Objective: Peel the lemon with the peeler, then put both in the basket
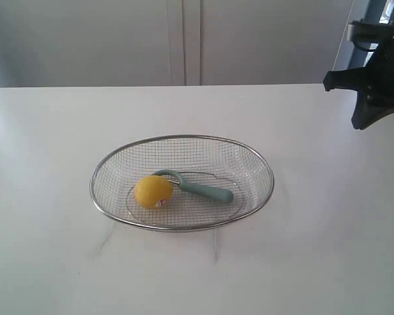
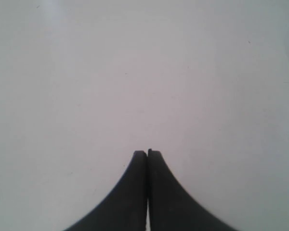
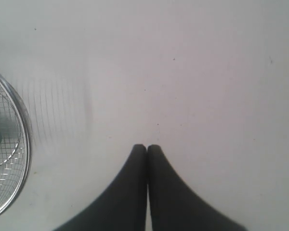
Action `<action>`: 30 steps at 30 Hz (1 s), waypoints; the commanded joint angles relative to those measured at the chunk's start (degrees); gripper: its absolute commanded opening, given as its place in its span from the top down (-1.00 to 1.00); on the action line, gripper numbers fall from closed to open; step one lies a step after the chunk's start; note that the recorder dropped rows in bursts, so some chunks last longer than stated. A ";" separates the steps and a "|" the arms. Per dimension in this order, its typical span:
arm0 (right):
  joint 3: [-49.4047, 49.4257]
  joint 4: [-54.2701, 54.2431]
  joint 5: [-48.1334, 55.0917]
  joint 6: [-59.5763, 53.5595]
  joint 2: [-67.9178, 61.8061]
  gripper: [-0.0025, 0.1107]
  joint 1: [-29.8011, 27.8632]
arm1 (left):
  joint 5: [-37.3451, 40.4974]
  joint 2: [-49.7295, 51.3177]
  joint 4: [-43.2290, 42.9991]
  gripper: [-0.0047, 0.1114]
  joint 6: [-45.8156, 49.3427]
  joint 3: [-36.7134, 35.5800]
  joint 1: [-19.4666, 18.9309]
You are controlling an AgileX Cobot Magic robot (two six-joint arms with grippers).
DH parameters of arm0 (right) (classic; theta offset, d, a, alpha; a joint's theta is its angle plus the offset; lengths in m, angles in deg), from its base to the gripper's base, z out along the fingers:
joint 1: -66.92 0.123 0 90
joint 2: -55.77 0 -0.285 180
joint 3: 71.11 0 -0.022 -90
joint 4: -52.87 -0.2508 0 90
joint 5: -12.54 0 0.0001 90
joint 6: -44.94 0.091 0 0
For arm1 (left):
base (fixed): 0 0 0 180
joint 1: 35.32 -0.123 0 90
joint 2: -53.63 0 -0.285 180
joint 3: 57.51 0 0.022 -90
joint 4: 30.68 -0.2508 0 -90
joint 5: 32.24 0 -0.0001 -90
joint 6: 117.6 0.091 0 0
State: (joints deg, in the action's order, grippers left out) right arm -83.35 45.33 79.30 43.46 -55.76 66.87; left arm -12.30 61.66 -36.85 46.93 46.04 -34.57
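Already, step: lemon [image 1: 153, 191] and peeler [image 1: 202, 189] both lie in the basket [image 1: 182, 138], so the task looks finished or not yet begun; no peeled skin can be made out.
Basket: mid-table [image 1: 46, 262]; lemon on its left floor, sticker facing front, peeler's hook touching it, handle running right.
Left gripper [image 2: 147, 153]: jaws together, empty, over bare table.
Right gripper [image 3: 147, 147]: jaws together, empty, right of the basket.
Next move: if peeling remains, one gripper must part and reach in.
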 commanded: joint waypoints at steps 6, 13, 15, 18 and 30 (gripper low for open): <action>0.33 0.11 -3.63 0.12 0.25 0.96 -0.60 | 0.49 -0.25 5.66 0.92 9.32 -0.77 -0.08; 0.33 0.11 -4.20 0.12 0.25 0.96 -0.60 | -0.45 -0.25 5.66 0.92 12.96 -0.77 -0.08; 0.33 0.11 -4.20 0.12 0.25 0.96 -0.60 | -0.45 -0.25 5.66 0.92 13.19 -0.77 -0.08; 0.33 0.11 -4.20 0.12 0.25 0.96 -0.60 | -0.55 -0.25 5.66 0.92 13.18 -0.77 -0.08; 0.33 0.11 -4.20 0.12 0.25 0.96 -0.60 | -0.57 -0.25 5.66 0.92 13.18 -0.77 -0.08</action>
State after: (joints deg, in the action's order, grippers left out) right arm -83.35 45.33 75.50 43.46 -55.76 66.87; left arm -13.10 61.66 -31.81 59.88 45.81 -34.57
